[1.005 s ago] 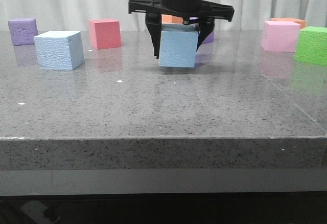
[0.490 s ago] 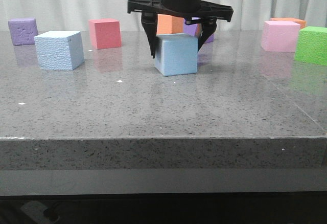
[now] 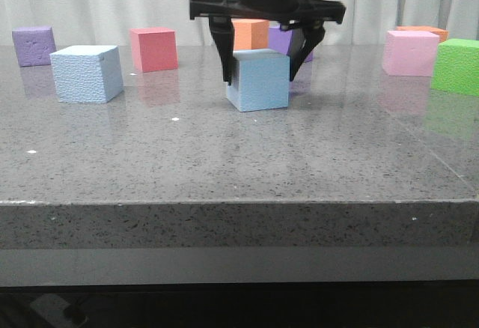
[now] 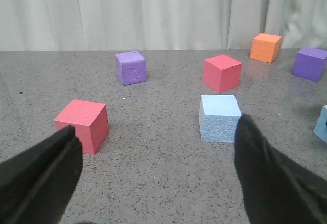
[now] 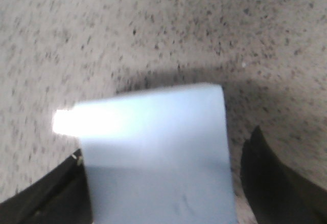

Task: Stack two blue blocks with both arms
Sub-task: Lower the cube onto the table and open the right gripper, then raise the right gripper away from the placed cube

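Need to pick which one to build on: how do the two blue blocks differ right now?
The center blue block sits between the open fingers of the right claw; the left blue block stands free, far from any claw in the front view. The center one sits turned, one vertical edge toward the camera; the left one looks squarer on. Both rest on the table, the same pale blue.

Two blue blocks (image 3: 258, 81) (image 3: 87, 73), well apart

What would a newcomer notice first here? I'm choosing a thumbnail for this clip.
The black right gripper hanging over mid-table, its fingers spread either side of a pale blue block that sits on the grey table. A second blue block stands apart at the left. Bright cubes ring the back: red, orange, pink and green.
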